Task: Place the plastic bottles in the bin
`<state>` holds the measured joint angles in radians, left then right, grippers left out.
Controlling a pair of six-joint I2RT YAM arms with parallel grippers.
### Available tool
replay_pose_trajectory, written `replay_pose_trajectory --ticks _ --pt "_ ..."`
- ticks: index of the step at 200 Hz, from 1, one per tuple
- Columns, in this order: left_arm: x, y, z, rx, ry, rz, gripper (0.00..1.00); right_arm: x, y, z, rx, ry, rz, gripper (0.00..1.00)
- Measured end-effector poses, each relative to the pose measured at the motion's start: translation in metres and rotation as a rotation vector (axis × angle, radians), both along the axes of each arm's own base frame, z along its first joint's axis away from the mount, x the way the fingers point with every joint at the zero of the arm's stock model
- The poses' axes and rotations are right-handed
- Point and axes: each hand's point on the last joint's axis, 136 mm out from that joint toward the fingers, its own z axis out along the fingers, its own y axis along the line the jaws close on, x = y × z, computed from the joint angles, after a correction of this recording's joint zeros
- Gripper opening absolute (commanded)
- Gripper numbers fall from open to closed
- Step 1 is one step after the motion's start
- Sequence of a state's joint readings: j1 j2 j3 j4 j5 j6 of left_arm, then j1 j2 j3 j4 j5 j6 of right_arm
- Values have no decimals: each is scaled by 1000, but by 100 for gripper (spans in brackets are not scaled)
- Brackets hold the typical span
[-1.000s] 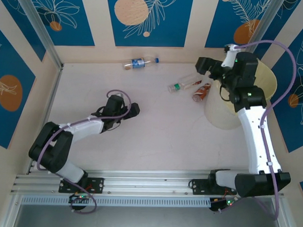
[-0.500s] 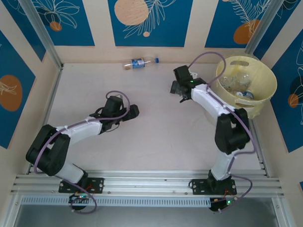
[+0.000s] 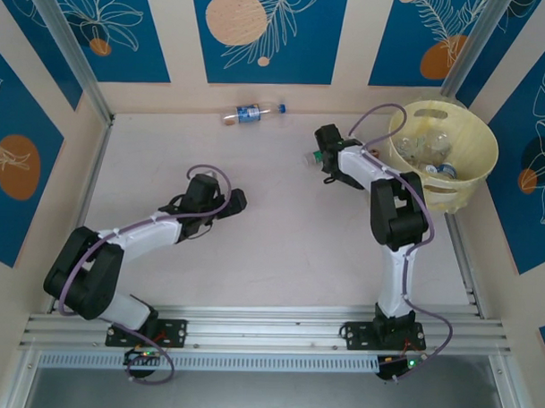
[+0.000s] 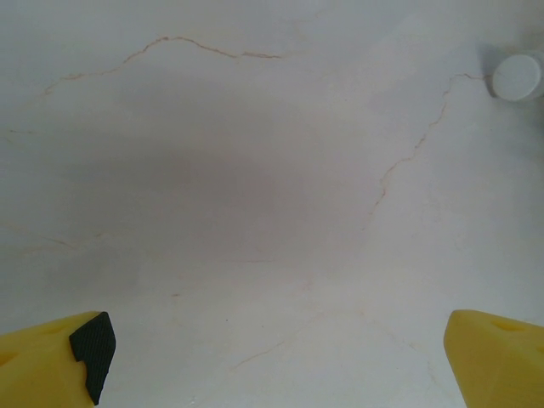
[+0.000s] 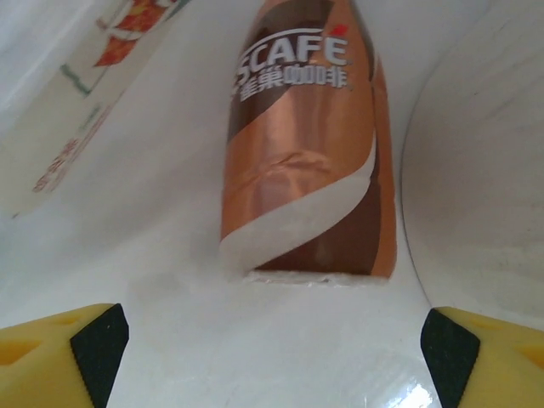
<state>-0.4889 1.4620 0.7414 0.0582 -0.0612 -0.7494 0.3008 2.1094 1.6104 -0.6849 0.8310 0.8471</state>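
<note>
Right wrist view: the right gripper gapes, gripping nothing; a brown-labelled bottle lies on the table just ahead, centred between its fingers, long axis pointing straight away; the bin stands near on its right; the left gripper, also spread, is well apart

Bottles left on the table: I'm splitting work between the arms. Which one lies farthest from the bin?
The blue-labelled bottle, alone by the back wall; the brown-labelled bottle and its clear neighbour lie close to the bin.
</note>
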Motion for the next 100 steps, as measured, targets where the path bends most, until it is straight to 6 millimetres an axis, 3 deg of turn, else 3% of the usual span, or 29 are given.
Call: replay_pose_trajectory --ticks 40,83,100 --pt "1 3 0 7 -3 12 100 10 -11 -12 5 -17 -72 88" --pt "3 5 0 11 -5 20 100 23 -21 -10 19 -66 -73 63" --pt "3 5 0 11 -5 20 100 25 -22 -15 18 -82 -54 59"
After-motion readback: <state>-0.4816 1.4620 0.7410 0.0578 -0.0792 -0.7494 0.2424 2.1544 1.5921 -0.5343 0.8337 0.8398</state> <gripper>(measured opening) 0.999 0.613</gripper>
